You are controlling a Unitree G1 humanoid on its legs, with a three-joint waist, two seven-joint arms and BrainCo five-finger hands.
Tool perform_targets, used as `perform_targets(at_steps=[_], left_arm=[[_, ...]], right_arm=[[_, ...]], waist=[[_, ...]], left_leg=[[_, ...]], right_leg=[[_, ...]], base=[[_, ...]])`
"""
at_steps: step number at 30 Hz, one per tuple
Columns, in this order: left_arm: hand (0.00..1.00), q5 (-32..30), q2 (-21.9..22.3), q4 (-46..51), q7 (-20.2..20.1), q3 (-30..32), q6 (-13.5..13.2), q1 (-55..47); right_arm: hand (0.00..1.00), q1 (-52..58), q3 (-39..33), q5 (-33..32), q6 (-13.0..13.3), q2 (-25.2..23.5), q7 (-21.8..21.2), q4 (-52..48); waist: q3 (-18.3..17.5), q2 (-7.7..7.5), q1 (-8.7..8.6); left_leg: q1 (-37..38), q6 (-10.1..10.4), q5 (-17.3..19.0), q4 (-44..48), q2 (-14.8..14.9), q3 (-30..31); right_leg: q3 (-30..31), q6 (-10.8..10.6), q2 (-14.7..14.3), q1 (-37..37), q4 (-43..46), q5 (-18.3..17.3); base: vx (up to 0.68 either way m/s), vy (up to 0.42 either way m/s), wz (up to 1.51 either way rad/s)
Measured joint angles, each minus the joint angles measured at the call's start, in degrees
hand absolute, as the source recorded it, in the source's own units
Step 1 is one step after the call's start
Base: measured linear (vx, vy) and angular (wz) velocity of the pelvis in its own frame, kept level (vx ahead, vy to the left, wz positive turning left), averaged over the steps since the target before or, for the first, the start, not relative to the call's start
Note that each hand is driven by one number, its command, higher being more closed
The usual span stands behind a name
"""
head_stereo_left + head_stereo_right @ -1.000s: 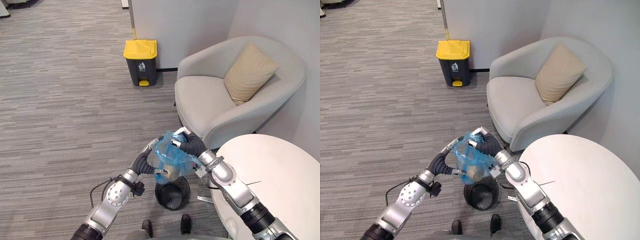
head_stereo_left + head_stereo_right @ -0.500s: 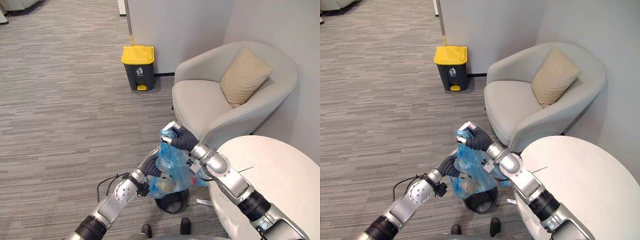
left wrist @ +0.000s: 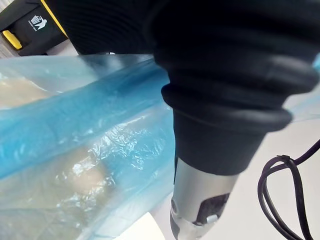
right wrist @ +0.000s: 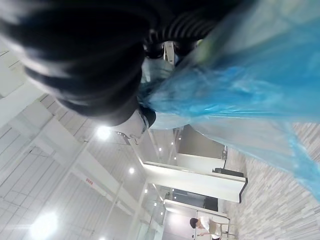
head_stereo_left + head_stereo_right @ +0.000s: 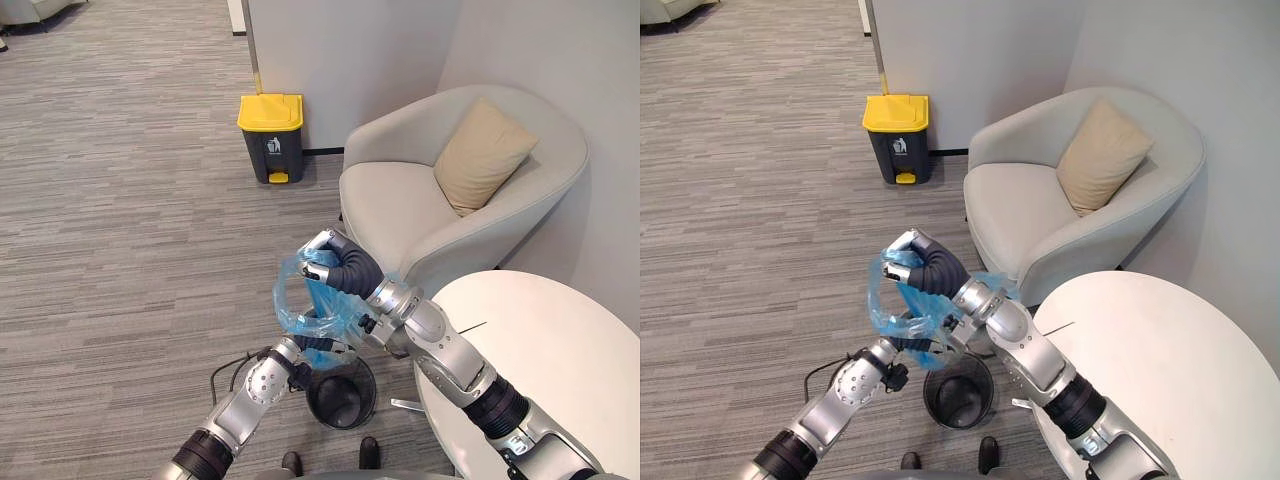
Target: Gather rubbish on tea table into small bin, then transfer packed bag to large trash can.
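Transfer step: my right hand [image 5: 340, 268] clenches the translucent blue plastic bag [image 5: 322, 312]; next, I carry it to the yellow-lidded dark can [image 5: 270, 125], 11 o'clock.

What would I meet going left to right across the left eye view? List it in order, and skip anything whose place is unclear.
trash can → right hand, gripping the bag → cushion
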State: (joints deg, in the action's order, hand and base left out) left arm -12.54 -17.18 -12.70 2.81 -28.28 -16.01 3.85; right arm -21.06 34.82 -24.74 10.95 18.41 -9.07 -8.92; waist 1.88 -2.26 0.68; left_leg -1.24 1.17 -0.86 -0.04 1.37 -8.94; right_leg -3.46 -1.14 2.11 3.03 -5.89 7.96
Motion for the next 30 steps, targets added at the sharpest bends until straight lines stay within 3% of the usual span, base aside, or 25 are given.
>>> perform_targets(at_steps=[13,20,21,30], left_arm=[[0.0,-2.0,3.8,-4.9,1.7,0.4,1.8,2.0],[0.0,-2.2,6.1,-6.1,3.8,-0.4,3.3,5.0],[1.0,-2.2,6.2,-6.3,4.0,-0.4,3.3,5.6],[1.0,-2.2,8.0,-7.8,9.9,-0.9,4.5,9.0]], right_arm=[[1.0,-3.8,5.7,0.0,-0.2,-2.6,0.2,0.8],[1.0,-4.5,10.2,-0.6,-0.2,-6.6,0.3,2.0],[1.0,-4.5,11.1,-0.7,-0.2,-6.9,0.3,2.1],[1.0,-5.9,13.6,-4.1,-0.3,-8.2,1.2,3.6]], waist=[[0.0,0.01,0.13],[0.0,0.01,0.06],[0.0,0.01,0.09],[0.0,0.01,0.02]], left_leg=[[0.0,0.0,0.0,-0.1,0.1,-0.1],[-0.1,0.0,0.0,-0.1,0.1,-0.1],[-0.1,0.0,0.0,-0.1,0.1,-0.1],[-0.1,0.0,0.0,-0.1,0.1,-0.1]], right_leg=[[0.2,0.0,0.1,0.1,0.0,0.0],[0.2,0.0,0.1,0.2,0.0,0.0],[0.2,0.0,0.1,0.2,0.0,0.0],[0.2,0.0,0.1,0.2,0.0,0.0]], base=[[0.0,0.0,0.0],[0.0,0.0,0.0],[0.0,0.0,0.0],[0.0,0.0,0.0]])
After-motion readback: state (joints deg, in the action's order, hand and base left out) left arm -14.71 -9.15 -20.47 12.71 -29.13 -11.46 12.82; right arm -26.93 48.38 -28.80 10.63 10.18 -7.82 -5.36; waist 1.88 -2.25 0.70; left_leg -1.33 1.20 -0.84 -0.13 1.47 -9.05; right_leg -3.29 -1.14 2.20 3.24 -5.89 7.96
